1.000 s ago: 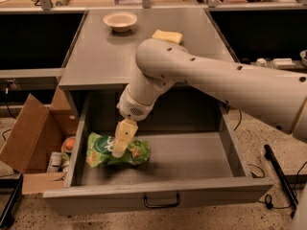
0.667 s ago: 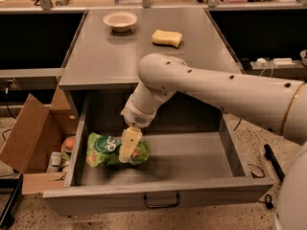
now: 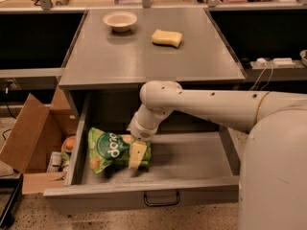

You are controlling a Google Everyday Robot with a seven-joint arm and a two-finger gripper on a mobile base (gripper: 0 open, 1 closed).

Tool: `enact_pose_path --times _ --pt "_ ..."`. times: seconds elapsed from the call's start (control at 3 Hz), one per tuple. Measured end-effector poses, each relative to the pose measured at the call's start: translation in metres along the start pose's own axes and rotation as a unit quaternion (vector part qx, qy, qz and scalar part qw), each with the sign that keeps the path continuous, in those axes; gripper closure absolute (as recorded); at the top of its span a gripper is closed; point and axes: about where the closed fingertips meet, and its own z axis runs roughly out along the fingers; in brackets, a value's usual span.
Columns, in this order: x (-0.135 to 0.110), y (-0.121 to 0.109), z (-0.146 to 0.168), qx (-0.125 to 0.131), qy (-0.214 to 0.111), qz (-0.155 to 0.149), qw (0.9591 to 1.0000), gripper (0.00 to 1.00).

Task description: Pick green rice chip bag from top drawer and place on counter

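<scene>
The green rice chip bag (image 3: 108, 150) lies crinkled on the left side of the open top drawer (image 3: 192, 162), its white lettering facing up. My gripper (image 3: 137, 155) is down in the drawer at the bag's right end and touches or overlaps it. The pale arm reaches in from the right, under the front edge of the counter (image 3: 144, 61). The part of the bag under the gripper is hidden.
A beige bowl (image 3: 120, 20) and a yellow sponge (image 3: 167, 37) sit on the back of the counter. An open brown cardboard box (image 3: 29, 138) with small items stands on the floor left of the drawer. The drawer's dark wire handle (image 3: 161, 199) faces me.
My gripper has moved down and a little right, from above the bag's middle to low at its right end. The bag has shifted and tilted a little.
</scene>
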Motion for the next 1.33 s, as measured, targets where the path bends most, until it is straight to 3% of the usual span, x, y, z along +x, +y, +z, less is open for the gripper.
enact_pose_path --times 0.33,0.67,1.0,1.33 --pt "-0.004 0.000 -0.008 0.000 0.000 0.000 1.0000 0.56" --pt "-0.005 0.001 -0.010 0.000 0.000 0.000 1.0000 0.80" --pt "-0.022 0.015 -0.066 0.065 -0.025 -0.017 0.9975 1.00" --pt "-0.029 0.024 -0.115 0.114 -0.040 -0.031 0.9922 1.00"
